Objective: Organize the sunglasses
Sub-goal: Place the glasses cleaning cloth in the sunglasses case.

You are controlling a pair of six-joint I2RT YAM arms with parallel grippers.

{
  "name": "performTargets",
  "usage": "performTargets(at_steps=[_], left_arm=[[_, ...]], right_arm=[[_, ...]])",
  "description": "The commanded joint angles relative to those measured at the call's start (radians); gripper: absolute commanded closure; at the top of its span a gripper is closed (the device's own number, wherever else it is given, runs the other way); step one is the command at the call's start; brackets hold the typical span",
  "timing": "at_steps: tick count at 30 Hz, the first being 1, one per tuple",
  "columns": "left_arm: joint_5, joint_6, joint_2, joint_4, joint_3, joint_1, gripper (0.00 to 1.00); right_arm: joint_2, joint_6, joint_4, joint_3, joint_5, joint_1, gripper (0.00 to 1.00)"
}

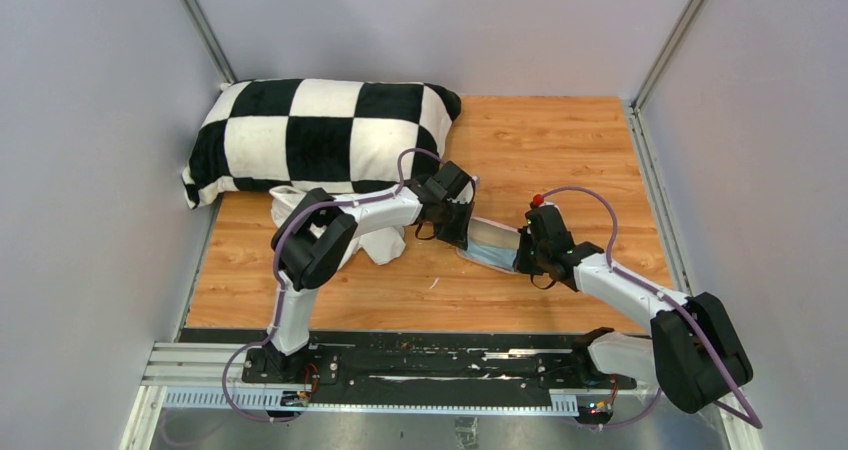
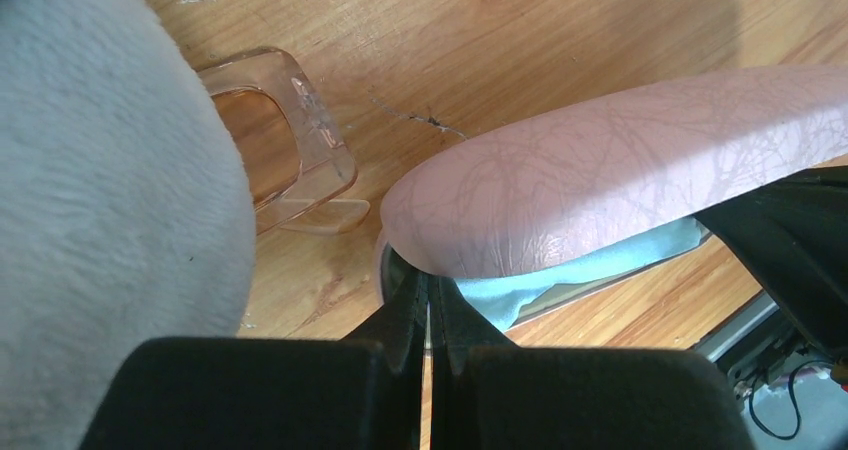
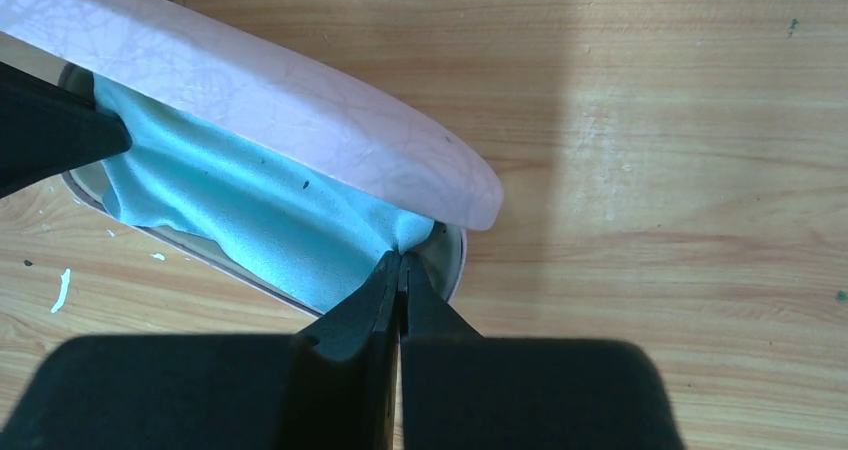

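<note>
We are pinching the light-blue cloth (image 3: 250, 210) with the right gripper (image 3: 402, 262), jaws narrow on its right corner, inside the half-open pink case (image 3: 300, 100). The left gripper (image 2: 426, 275) is holding its jaws nearly together at the case's left end. We are not seeing the sunglasses; the cloth is covering the case's interior.

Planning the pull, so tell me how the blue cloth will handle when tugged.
The cloth looks floppy and light: it wrinkles and bunches where the right tool pinches it. It may snag, as the lid overlies it.
</note>
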Motion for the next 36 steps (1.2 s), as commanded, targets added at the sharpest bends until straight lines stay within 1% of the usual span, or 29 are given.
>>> performTargets(at_steps=[1, 2, 4, 6, 10, 18, 22, 26, 28, 32, 33, 36], left_arm=[[-0.029, 0.0, 0.026, -0.029, 0.017, 0.003, 1.0], [-0.026, -0.001, 0.025, -0.032, 0.017, 0.002, 1.0], [-0.025, -0.003, 0.018, -0.034, 0.011, 0.002, 0.89], [-0.025, -0.005, -0.001, -0.027, -0.003, 0.002, 0.81], [-0.022, -0.011, -0.041, -0.02, -0.029, 0.002, 0.78], [-0.013, -0.037, -0.103, 0.01, -0.085, 0.002, 0.65], [-0.019, -0.04, -0.149, 0.009, -0.115, 0.0, 0.64], [-0.012, -0.043, -0.197, 0.025, -0.149, -0.003, 0.65], [0.003, -0.045, -0.222, 0.047, -0.175, -0.004, 0.67], [0.021, -0.066, -0.286, 0.105, -0.236, -0.006, 0.67], [0.025, -0.067, -0.295, 0.109, -0.243, -0.006, 0.67], [0.032, -0.07, -0.312, 0.112, -0.249, -0.006, 0.67]], right_arm=[[-0.01, 0.006, -0.041, -0.031, 0.04, -0.01, 1.0], [-0.01, 0.005, -0.04, -0.031, 0.04, -0.01, 1.0], [0.0, 0.005, -0.04, -0.027, 0.037, -0.011, 1.0], [0.015, 0.005, -0.041, -0.025, 0.037, -0.009, 1.0], [0.024, 0.006, -0.036, -0.025, 0.043, -0.008, 1.0], [0.029, 0.005, -0.04, -0.018, 0.043, -0.006, 1.0], [0.021, 0.005, -0.043, -0.016, 0.038, -0.006, 1.0], [0.008, 0.007, -0.069, 0.006, 0.036, -0.006, 0.92], [-0.003, 0.01, -0.105, 0.033, 0.037, -0.006, 0.85], [-0.038, 0.008, -0.138, 0.07, 0.038, -0.007, 0.74], [-0.045, 0.007, -0.145, 0.078, 0.039, -0.006, 0.72], [-0.062, 0.0, -0.169, 0.11, 0.04, -0.006, 0.71]])
